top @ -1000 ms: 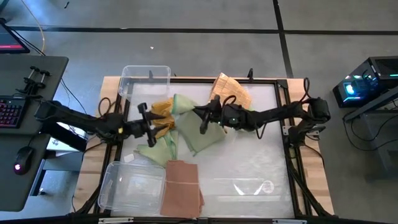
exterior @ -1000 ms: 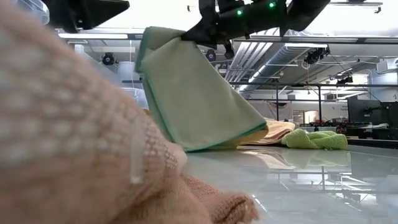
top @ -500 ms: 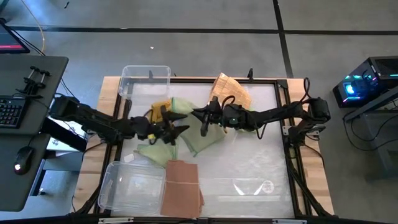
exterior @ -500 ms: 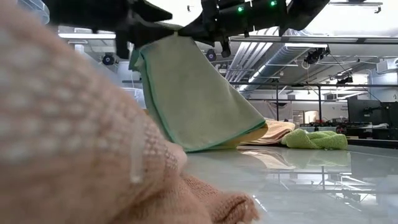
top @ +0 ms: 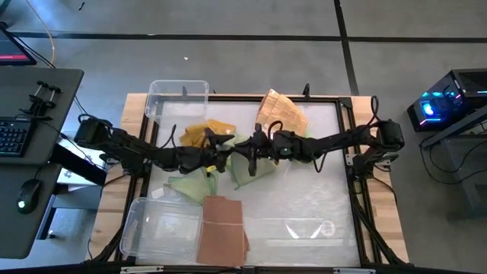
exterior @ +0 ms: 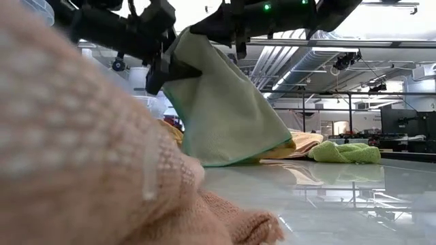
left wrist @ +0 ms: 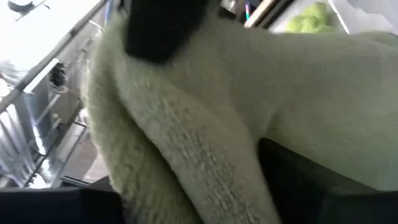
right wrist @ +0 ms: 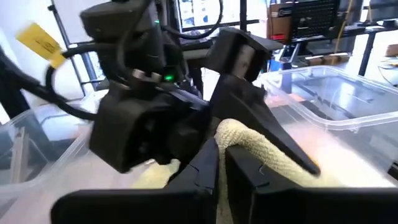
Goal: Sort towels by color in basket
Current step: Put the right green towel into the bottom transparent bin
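Seen from above, left to right across the pale desk (top: 304, 194): clear plastic bins at the far-left corner (top: 176, 97) and near-left corner (top: 158, 228), salmon pink folded towel (top: 222, 240) lying partly over the near bin's right edge. Mustard yellow towels (top: 204, 133) heaped near the far bin, a flat light green towel (top: 188, 186) on the desk below them. At centre, a soft light green cloth towel (top: 247, 166) lifted off the desk, upper edge raised, lower corner trailing on the surface. Left gripper (top: 221, 151) reaching in at that towel's left edge, fingers (exterior: 172, 68) spread around the fold, cloth filling the left wrist view. Right gripper (top: 254, 146) clamped on the same towel's upper edge (right wrist: 249, 146), fingers pinched together on the fabric. Farther right, pale peach check towel (top: 280, 113) at the desk's far edge; in the low view, a crumpled bright green towel (exterior: 347, 152) resting on the desk behind.
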`<action>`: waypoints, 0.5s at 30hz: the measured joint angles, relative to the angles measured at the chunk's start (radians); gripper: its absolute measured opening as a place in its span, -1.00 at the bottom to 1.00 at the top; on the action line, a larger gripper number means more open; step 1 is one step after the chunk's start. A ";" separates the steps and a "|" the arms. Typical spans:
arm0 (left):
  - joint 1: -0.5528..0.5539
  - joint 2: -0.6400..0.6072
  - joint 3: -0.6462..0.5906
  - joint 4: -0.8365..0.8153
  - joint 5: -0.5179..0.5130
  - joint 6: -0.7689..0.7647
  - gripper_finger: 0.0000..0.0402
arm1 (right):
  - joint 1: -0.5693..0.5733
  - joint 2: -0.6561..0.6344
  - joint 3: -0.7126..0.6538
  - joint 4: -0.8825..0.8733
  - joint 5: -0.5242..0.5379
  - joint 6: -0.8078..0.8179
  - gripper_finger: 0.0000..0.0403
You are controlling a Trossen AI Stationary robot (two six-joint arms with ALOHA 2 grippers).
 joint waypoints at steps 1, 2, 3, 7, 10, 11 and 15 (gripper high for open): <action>0.000 0.000 0.000 -0.013 0.002 -0.008 0.02 | 0.003 0.000 0.000 -0.002 0.000 -0.004 -0.90; 0.000 0.000 0.000 -0.027 0.002 -0.012 -0.07 | 0.005 0.000 0.000 -0.002 0.000 -0.002 -0.86; -0.002 0.000 0.000 -0.037 0.001 -0.018 -0.17 | 0.006 0.000 0.000 -0.001 0.000 0.013 -0.82; -0.028 -0.013 0.000 -0.079 -0.004 -0.042 -0.65 | 0.005 -0.043 0.000 -0.028 -0.008 0.038 -0.59; -0.064 -0.038 -0.003 -0.121 -0.021 -0.056 -0.93 | 0.026 -0.118 0.000 -0.090 -0.008 -0.017 -0.47; -0.077 -0.052 -0.003 -0.128 -0.034 -0.058 -0.93 | 0.037 -0.146 0.001 -0.118 -0.004 -0.022 -0.45; -0.148 -0.137 -0.002 -0.111 -0.141 0.004 -0.86 | 0.103 -0.240 0.002 -0.249 0.091 -0.044 -0.44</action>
